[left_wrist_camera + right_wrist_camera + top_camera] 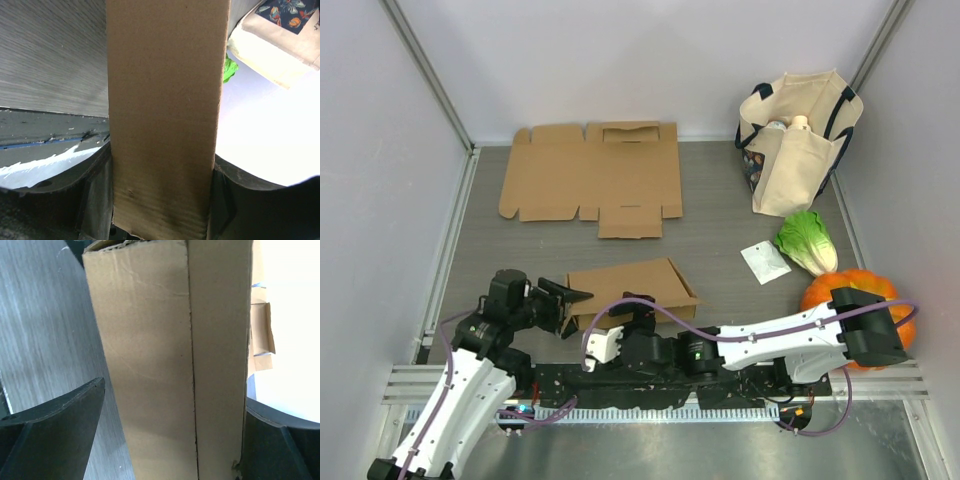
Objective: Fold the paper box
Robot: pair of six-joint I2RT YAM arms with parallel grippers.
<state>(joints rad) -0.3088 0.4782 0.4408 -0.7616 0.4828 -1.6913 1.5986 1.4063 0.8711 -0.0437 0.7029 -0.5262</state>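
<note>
**Overhead view.** A grey desk (720, 215) is enclosed by pale wall panels. A folded box (632, 283) of brown cardboard lies on it close to the arm bases, a little left of centre. The left end effector (572, 298) is at the folded box's left end. The right end effector (630, 308) is at its near edge, with the right arm stretched in from the right.

Beyond the folded box, toward the back wall, a flat, unfolded cardboard sheet (592, 180) lies on the desk. To the right of the folded box is a small white packet (765, 262), and past that a green leafy cabbage (807, 242). An orange pumpkin (850, 285) sits nearby, partly hidden by the right arm. Farther right and back from the folded box stands a cream tote bag (800, 140) with dark handles.

**Left wrist view.** The folded box (165, 100) fills the centre as a tall brown strip. The dark fingers (95, 195) press against both of its sides with no gap, so this end effector is clamped on the folded box. To the right of the box are a scrap of green and the pale tote fabric, both washed out by glare.

**Right wrist view.** The folded box (165, 355) runs up the middle, with a seam down its face. The left finger (60, 420) stands apart from it, and bare desk shows between them. The other finger sits just beside the box's right edge, and whether it touches cannot be told. The jaws are spread wide and are not gripping. Right of the box, part of the cardboard sheet shows against the glare.
</note>
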